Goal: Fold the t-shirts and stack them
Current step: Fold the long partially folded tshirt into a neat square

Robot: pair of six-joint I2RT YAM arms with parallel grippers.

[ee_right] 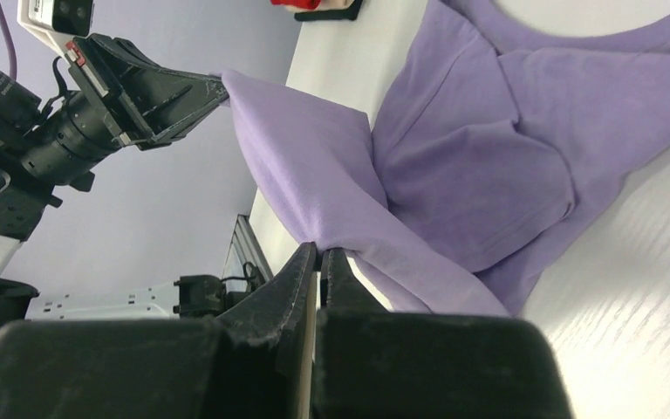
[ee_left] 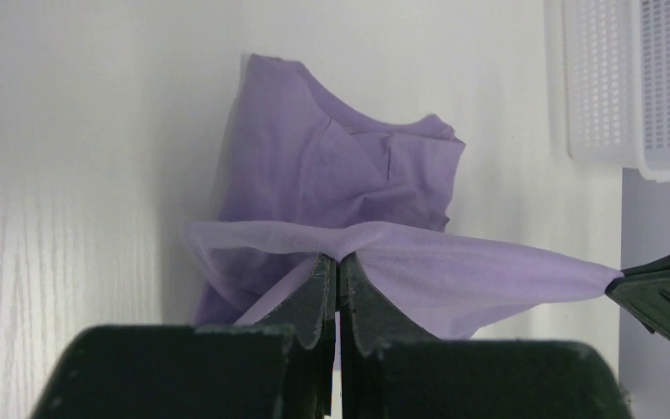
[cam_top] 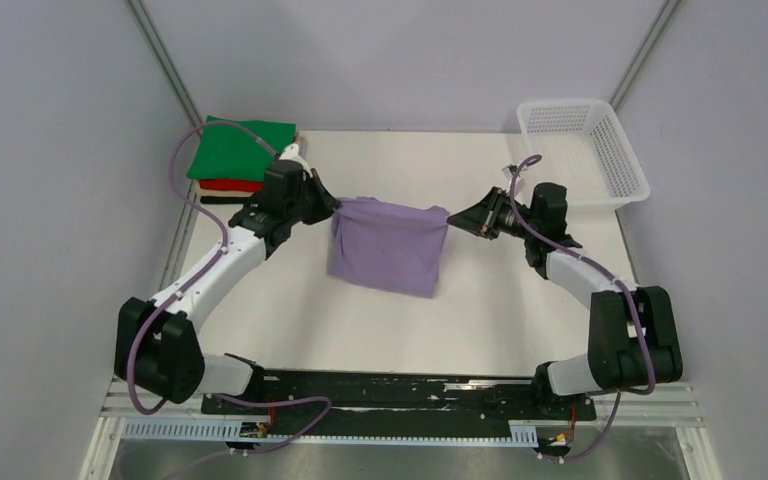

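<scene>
Left hand [cam_top: 332, 207] and right hand [cam_top: 452, 216] each pinch an upper corner of the purple shirt [cam_top: 388, 245]. Soft and light, it sags onto the counter [cam_top: 480, 310], so corners suit gripping.

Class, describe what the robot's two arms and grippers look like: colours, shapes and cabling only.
The left arm and right arm have white links between chunky black joint housings. A mauve cable loops loosely along each. The left gripper and right gripper are matte black; their fingers are flat wedges tapering to thin tips.
</scene>
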